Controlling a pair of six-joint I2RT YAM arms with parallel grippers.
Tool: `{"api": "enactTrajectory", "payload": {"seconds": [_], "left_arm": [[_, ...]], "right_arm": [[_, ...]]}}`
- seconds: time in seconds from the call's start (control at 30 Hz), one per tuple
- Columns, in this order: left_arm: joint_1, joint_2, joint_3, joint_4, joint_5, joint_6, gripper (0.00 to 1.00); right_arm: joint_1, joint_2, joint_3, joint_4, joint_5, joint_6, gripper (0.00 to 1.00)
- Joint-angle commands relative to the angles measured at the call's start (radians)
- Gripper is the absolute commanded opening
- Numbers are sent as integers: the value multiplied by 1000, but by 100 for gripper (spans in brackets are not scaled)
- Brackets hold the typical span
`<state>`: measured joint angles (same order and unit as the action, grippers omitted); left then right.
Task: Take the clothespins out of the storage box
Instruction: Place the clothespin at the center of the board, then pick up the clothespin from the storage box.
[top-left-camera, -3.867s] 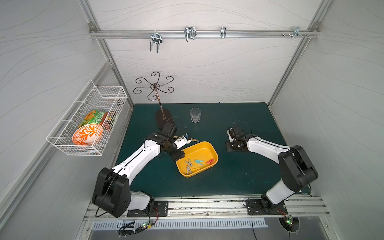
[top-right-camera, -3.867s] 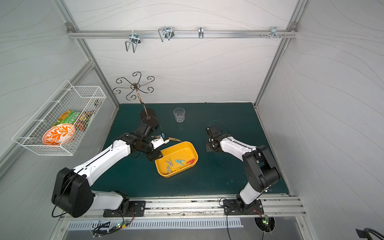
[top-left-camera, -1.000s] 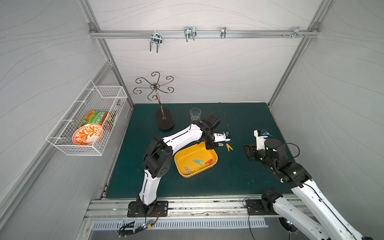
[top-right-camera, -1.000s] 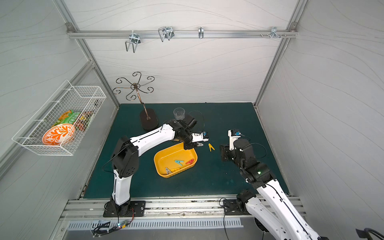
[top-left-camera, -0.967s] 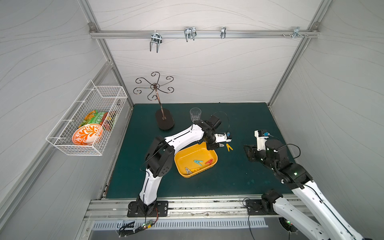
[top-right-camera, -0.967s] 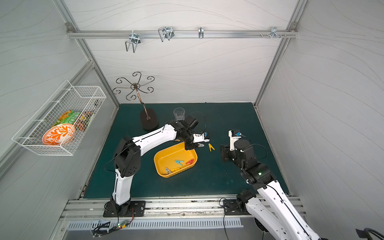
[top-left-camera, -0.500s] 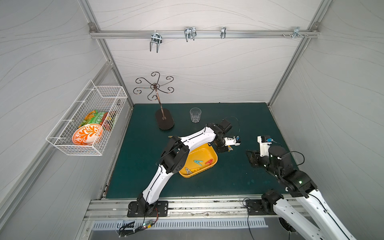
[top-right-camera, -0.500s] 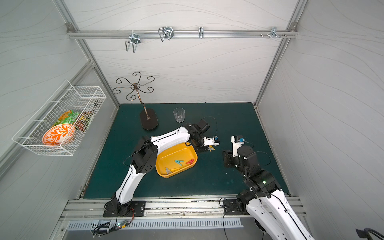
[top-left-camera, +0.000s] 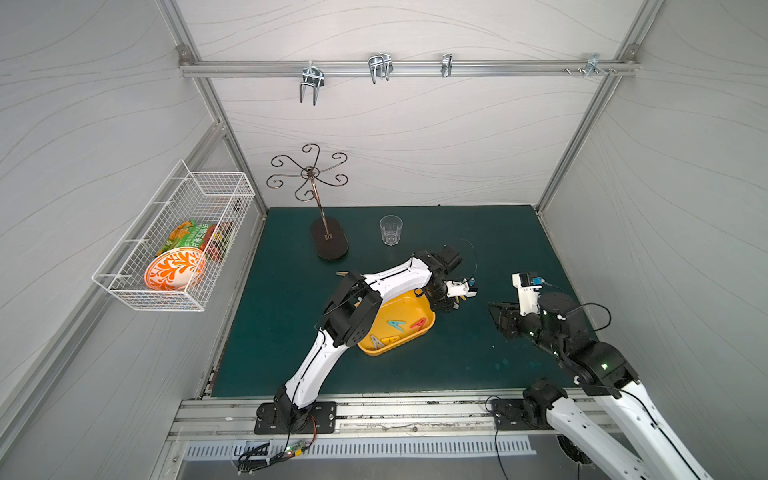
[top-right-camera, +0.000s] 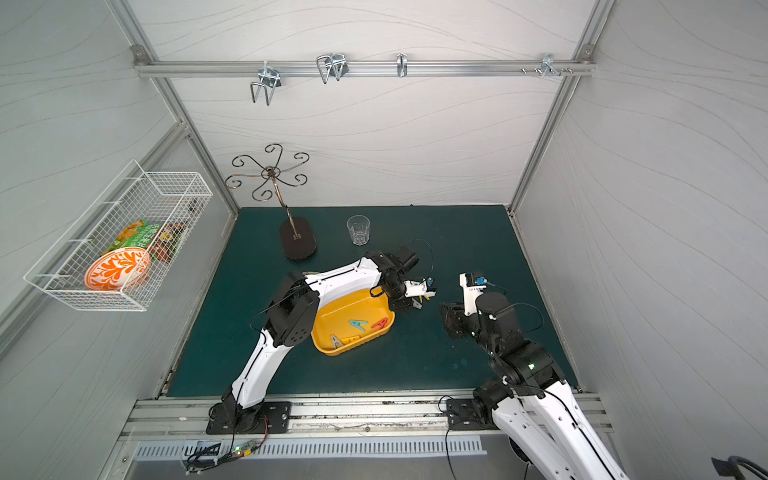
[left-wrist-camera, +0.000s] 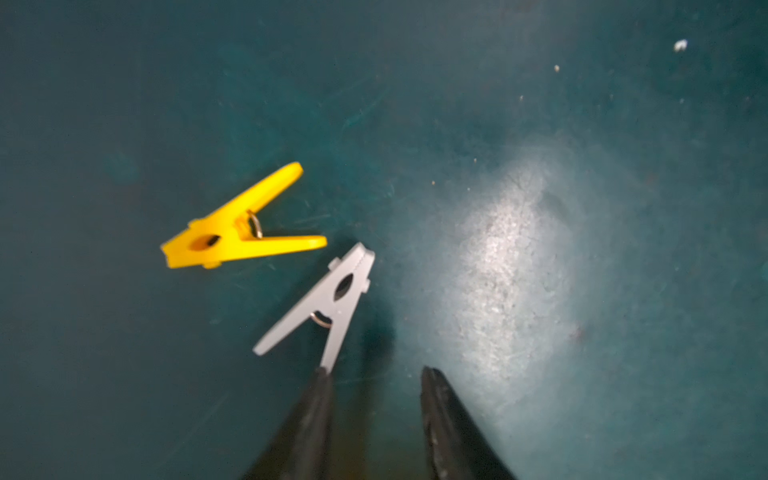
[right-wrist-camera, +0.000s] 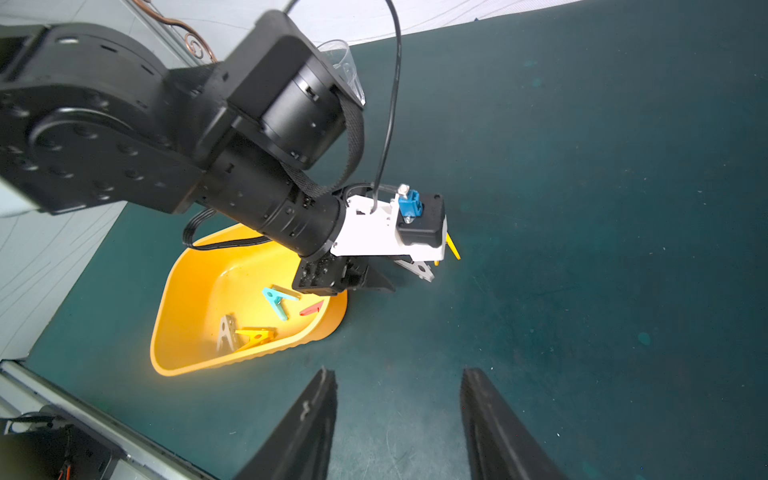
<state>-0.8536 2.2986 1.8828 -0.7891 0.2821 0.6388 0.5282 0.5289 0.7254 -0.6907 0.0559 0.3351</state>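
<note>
one left arm (top-left-camera: 395, 279) over storage box (top-left-camera: 400, 303)

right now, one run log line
left gripper open; grey clothespin, yellow clothespin on mat; right gripper open, empty; storage box holds four

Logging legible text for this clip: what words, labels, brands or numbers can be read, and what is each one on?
On the green packet in the wire basket: white printed characters, too small to read.
On the white camera mount of the right arm: tiny dark print, too small to read.
On the grey clothespin, the yellow clothespin and the storage box: no text visible.
</note>
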Motion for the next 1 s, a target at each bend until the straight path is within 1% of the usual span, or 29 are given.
{"api": "enactTrajectory", "payload": {"seconds": [0.0, 0.13, 0.2, 0.33, 0.47, 0.53, 0.57, 0.77, 0.83, 0.97], "left_arm": [[0, -90, -3, 50, -4, -36, 45], [22, -194, -31, 85, 7, -105, 48], [45, -248, -79, 106, 22, -150, 49], [108, -331, -105, 114, 64, -240, 49], [178, -471, -227, 178, 104, -308, 49], [210, -546, -301, 201, 112, -325, 50], [221, -578, -333, 208, 111, -330, 50], [308, -773, -514, 222, 131, -356, 52], [355, -807, -551, 202, 154, -373, 52], [441, -856, -627, 223, 156, -392, 53]], "right_arm": [[7, 14, 27, -20, -62, -35, 54], [28, 65, 56, -26, -114, -51, 54], [57, 87, 65, -20, -110, -57, 54], [133, 160, 85, -2, -95, -74, 54], [261, 274, 124, 18, -12, -85, 54], [334, 345, 150, 34, 47, -92, 54], [354, 381, 162, 38, 59, -92, 54], [440, 594, 242, 84, 68, -93, 54], [458, 662, 280, 86, 64, -90, 54], [505, 789, 350, 80, 80, -66, 54]]}}
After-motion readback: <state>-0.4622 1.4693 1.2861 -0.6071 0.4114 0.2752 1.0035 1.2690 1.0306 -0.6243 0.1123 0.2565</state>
